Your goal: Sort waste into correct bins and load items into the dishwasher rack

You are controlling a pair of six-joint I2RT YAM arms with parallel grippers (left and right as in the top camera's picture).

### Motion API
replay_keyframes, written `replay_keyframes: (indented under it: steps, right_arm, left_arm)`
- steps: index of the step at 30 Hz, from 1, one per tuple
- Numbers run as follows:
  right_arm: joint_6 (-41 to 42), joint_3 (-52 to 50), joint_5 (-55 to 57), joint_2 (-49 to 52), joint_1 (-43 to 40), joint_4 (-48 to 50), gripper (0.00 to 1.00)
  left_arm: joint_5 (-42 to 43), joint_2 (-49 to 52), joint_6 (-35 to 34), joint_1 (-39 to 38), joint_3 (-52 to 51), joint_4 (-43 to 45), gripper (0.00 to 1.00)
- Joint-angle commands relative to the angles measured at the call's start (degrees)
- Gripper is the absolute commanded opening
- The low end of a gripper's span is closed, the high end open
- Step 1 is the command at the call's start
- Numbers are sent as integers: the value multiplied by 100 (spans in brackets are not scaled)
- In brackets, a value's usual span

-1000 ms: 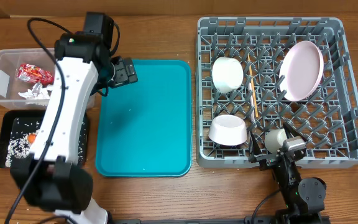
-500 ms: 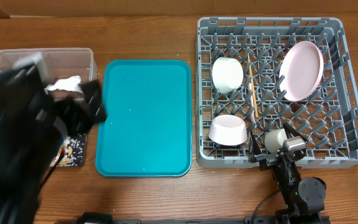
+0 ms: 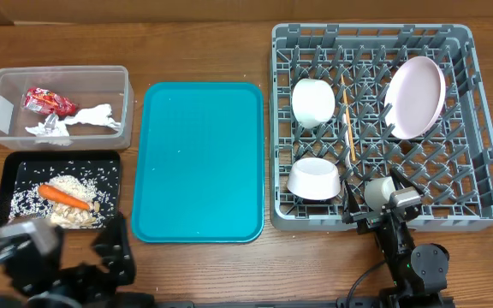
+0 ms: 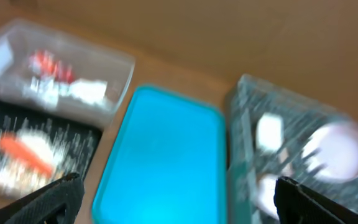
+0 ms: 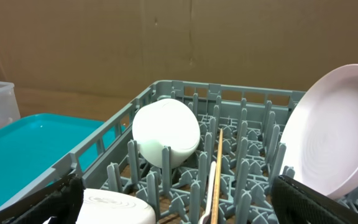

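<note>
1. Teal tray, the landmark: nothing left on it.
2. Left of tray: clear tub holds red wrapper and napkin; black tray holds carrot and rice.
3. Right of tray: dishwasher rack holds plate, bowls, cup and chopstick; no fork discernible.
4. Left gripper, below the tray's left corner, and right gripper, right of tray: jaws spread wide, empty. Task appears essentially complete.

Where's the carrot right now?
Overhead view: the carrot lies on the rice in the black tray at far left, directly below the clear tub in the picture, beside the teal tray.
</note>
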Motion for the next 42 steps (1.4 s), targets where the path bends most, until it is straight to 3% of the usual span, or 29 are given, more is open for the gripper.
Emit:
replay_keyframes:
  steps: [1, 6, 13, 23, 27, 30, 37, 42]
  right_arm:
    - [-22, -61, -4, -68, -20, 26, 100]
    - [-22, -61, -4, -68, -20, 28, 100]
    - [-22, -61, -7, -68, -20, 28, 100]
    - [-22, -61, -4, -68, -20, 26, 100]
    - [-22, -61, -7, -68, -20, 26, 100]
    - [-22, -61, -4, -68, -20, 26, 100]
    - [-22, -61, -7, -68, -20, 28, 100]
    - [-22, -61, -4, -68, -20, 26, 100]
  left_arm:
    - [-83, -654, 17, 35, -1519, 376, 100]
    - [-74, -1451, -243, 35, -3257, 1554, 100]
    - [83, -2483, -245, 35, -5510, 4103, 100]
    - [245, -3226, -240, 35, -7744, 7296, 100]
    - [197, -3226, -229, 35, -8244, 7742, 100]
    - [162, -3226, -50, 35, -8288, 7486, 100]
    - [304, -3226, 1381, 249, -8288, 7226, 100]
    - [310, -3226, 1720, 555, -8288, 7224, 100]
